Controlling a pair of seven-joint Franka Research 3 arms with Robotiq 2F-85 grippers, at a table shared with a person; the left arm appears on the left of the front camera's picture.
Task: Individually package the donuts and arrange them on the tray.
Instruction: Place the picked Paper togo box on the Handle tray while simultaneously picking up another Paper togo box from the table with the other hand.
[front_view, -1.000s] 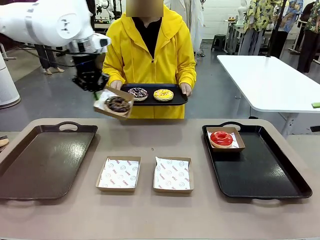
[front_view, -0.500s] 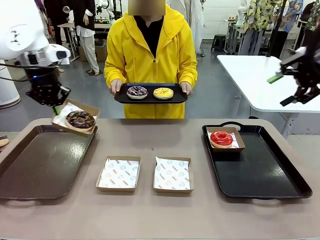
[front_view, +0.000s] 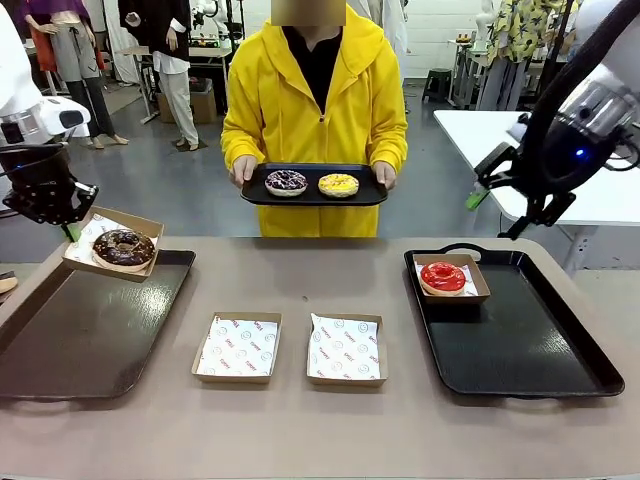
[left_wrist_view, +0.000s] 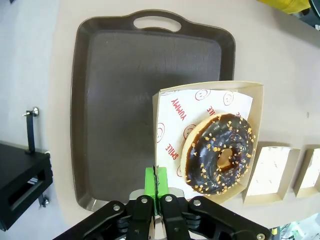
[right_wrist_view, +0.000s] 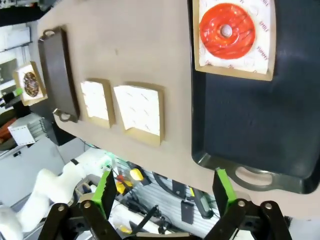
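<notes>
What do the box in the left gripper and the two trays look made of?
Box: thin brown cardboard, matte, folded walls, lined with printed white paper. Left tray: likely moulded plastic, dark brown, dull sheen, handle cut-out. Right tray: same form, black, glossier reflections; probably plastic, though coated metal can't be excluded.

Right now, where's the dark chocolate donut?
In the front view it's far left: the chocolate donut sits in a cardboard box pinched by the left gripper, over the far edge of the brown tray.
</notes>
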